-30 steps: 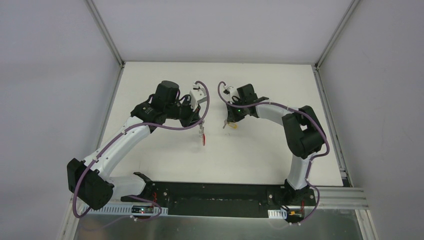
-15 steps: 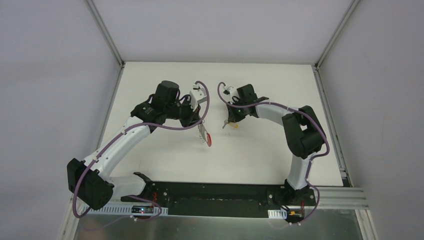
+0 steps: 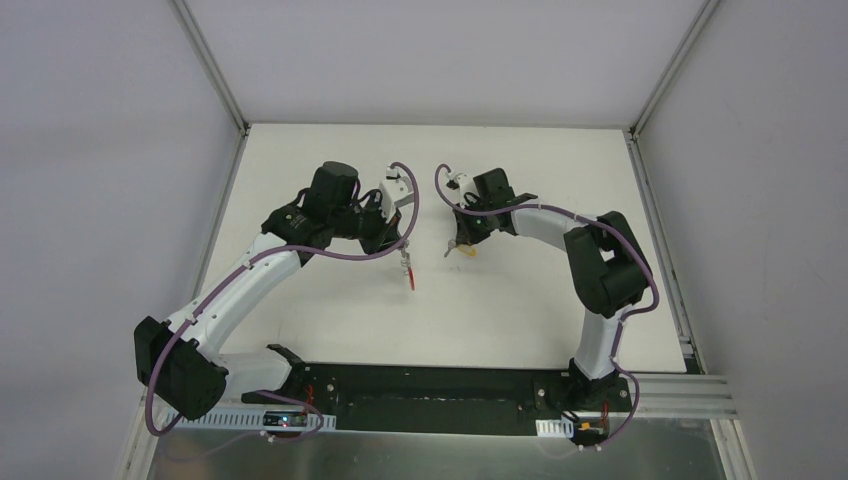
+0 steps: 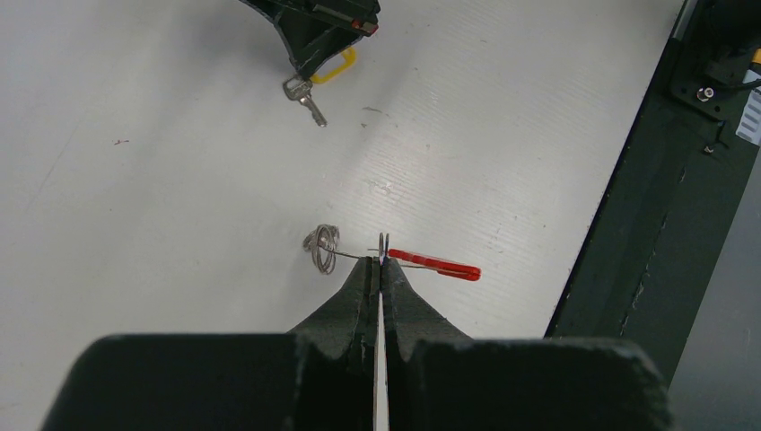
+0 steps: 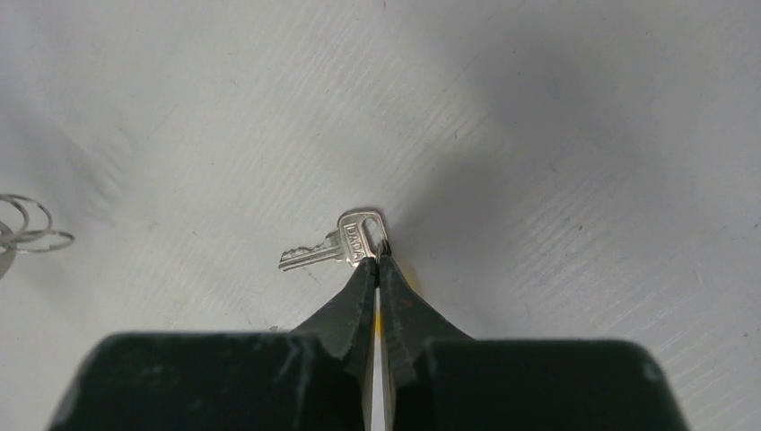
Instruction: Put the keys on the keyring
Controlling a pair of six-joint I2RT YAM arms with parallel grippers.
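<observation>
Pinching a silver key [image 5: 345, 244] by its head over the counter [image 3: 500, 310], the right jaws are pressed together; at its nine o'clock the left jaws clamp tight on a keyring [image 4: 323, 248] with a red tag [image 4: 435, 266].

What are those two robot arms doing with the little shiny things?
They are trying to put a key onto a keyring. The left gripper is pinched shut on a wire keyring that has a red tag. The right gripper is pinched shut on the head of a silver key with a yellow loop on it. The key and the ring are apart over the white table, so the key is not on yet.
</observation>
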